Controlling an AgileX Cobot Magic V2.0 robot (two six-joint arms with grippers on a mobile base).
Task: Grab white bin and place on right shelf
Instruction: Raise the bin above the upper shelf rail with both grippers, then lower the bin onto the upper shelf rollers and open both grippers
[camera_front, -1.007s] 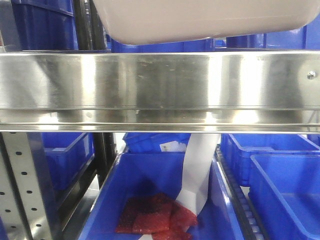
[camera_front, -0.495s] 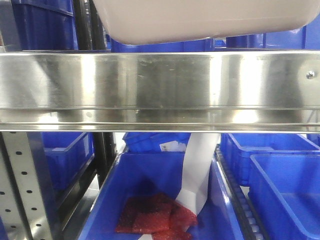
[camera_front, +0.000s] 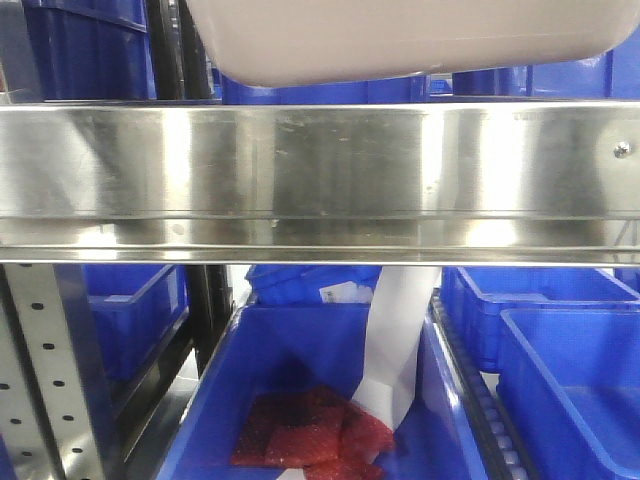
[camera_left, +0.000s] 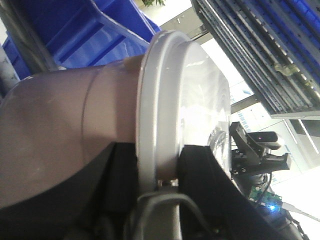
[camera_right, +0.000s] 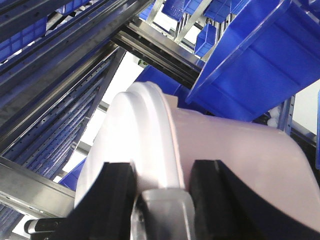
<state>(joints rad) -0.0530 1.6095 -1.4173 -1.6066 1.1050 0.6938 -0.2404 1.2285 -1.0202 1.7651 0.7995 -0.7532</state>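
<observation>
We see the white bin (camera_front: 400, 40) at the top of the front view. Its rounded underside is just above the broad shiny front rail of the shelf (camera_front: 320, 170), with a thin strip of blue showing between them, and we cannot tell whether it touches the shelf farther back. In the left wrist view, the left gripper (camera_left: 157, 170) is closed on the bin's rim, with 1 black pad on the outer side and 1 on the inner side. The right gripper (camera_right: 162, 182) clamps the rim on the opposite end the same way, with its 2 pads pressed on either side. Below the rail stand blue crates (camera_front: 560, 370). The middle crate holds red packets (camera_front: 300, 435) and a white paper strip (camera_front: 400, 350). A perforated upright (camera_front: 45, 370) stands at the lower left.
</observation>
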